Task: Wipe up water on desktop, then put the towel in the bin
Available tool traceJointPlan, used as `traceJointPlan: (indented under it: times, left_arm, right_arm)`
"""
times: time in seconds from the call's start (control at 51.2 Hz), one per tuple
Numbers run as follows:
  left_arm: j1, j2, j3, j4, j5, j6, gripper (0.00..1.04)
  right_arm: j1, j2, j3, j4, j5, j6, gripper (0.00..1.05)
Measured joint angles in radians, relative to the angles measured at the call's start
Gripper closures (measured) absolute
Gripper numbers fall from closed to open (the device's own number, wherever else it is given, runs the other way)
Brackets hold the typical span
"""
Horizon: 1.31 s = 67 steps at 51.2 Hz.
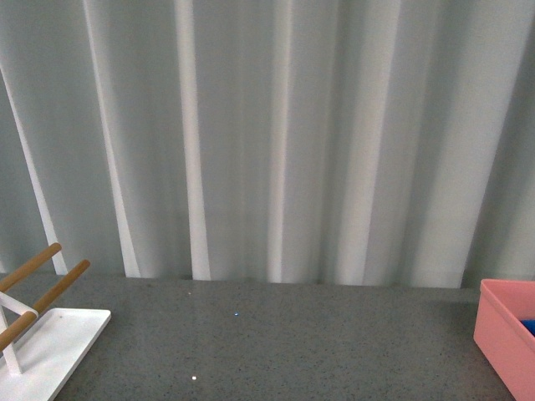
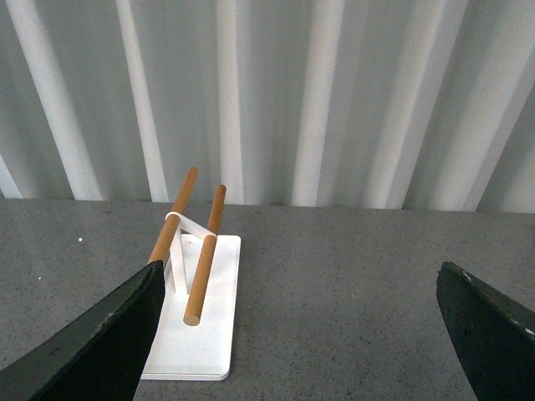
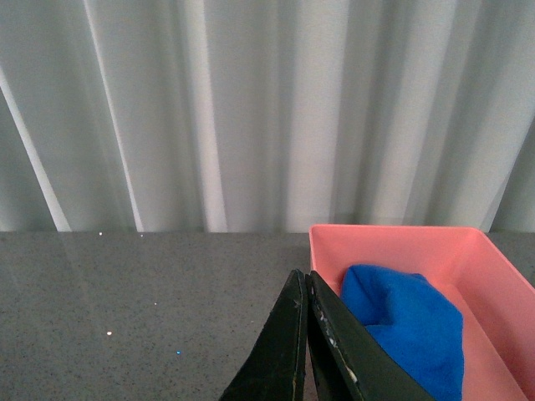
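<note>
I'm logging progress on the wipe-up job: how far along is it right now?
Nearly finished, it seems. The towel lies inside the bin, and the desktop shows no obvious puddle. Nothing is in hand: the right gripper is shut and empty, and the left gripper is open above the desktop. Little seems left beyond withdrawing the arms.

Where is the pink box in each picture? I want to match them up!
Front view: the pink bin is at the lower right edge, cut off, standing on the desktop.
Left wrist view: not in it.
Right wrist view: lower right, with the blue towel inside, behind the shut right gripper.
Shared landmark: the white pleated curtain.
</note>
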Motion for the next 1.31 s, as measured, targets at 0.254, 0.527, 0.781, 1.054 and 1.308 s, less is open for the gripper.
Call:
traceJointPlan:
  times: [0.254,0.527,0.781,1.054,1.308]
  left_arm:
    - [0.000,0.000,0.000,0.000,0.000,0.000,0.07]
    - [0.000,0.000,0.000,0.000,0.000,0.000,0.07]
    - [0.000,0.000,0.000,0.000,0.000,0.000,0.07]
    - [0.000,-0.001,0.000,0.000,0.000,0.000,0.07]
    - [0.000,-0.001,0.000,0.000,0.000,0.000,0.07]
  right_arm:
    - [0.000,-0.122,0.000,-0.119,0.000,0.002,1.01]
    - [0.000,-0.204,0.000,-0.201,0.000,0.004,1.01]
    - [0.000,-0.407,0.000,-0.407,0.003,0.004,1.01]
    - [0.000,-0.408,0.000,-0.412,0.003,0.004,0.87]
    - [0.000,-0.408,0.000,-0.412,0.003,0.004,0.43]
